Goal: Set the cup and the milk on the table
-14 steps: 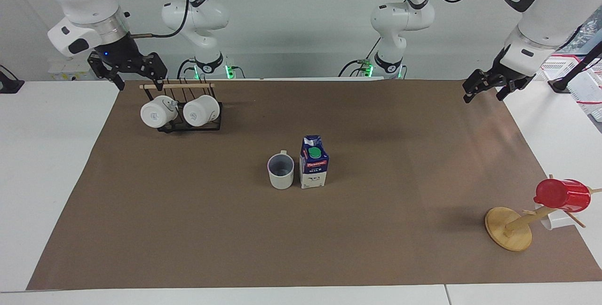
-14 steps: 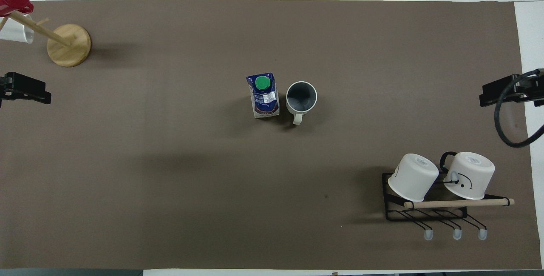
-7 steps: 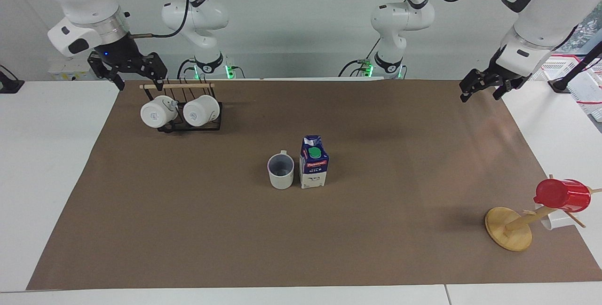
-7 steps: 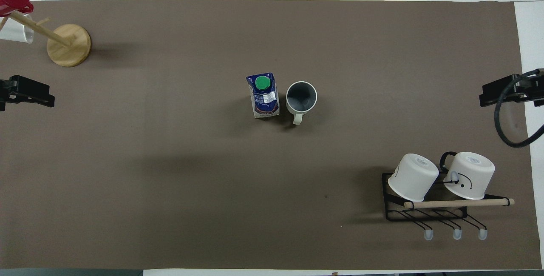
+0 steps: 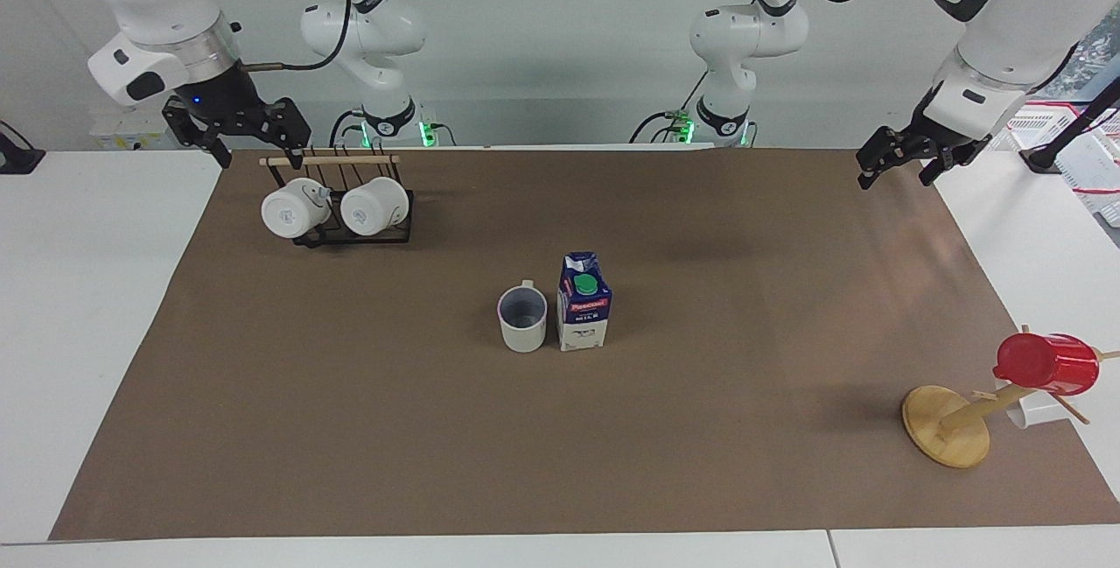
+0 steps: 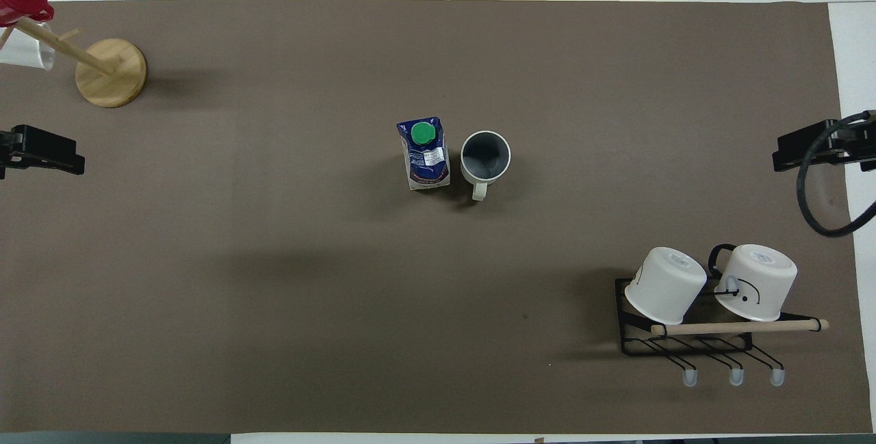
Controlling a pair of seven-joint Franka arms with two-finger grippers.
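Currently the cup (image 5: 522,319) and the milk (image 5: 583,302) stand upright, just beside each other, at frame centre on the counter (image 5: 87,288), while the left claw (image 5: 901,164) at upper right and the right claw (image 5: 254,141) at upper left hang spread apart, gripping nothing.

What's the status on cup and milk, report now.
Left hand and right hand empty, raised at the table ends. Off-white ceramic cup and blue-white milk carton upright side by side mid-table. Nothing in the way.
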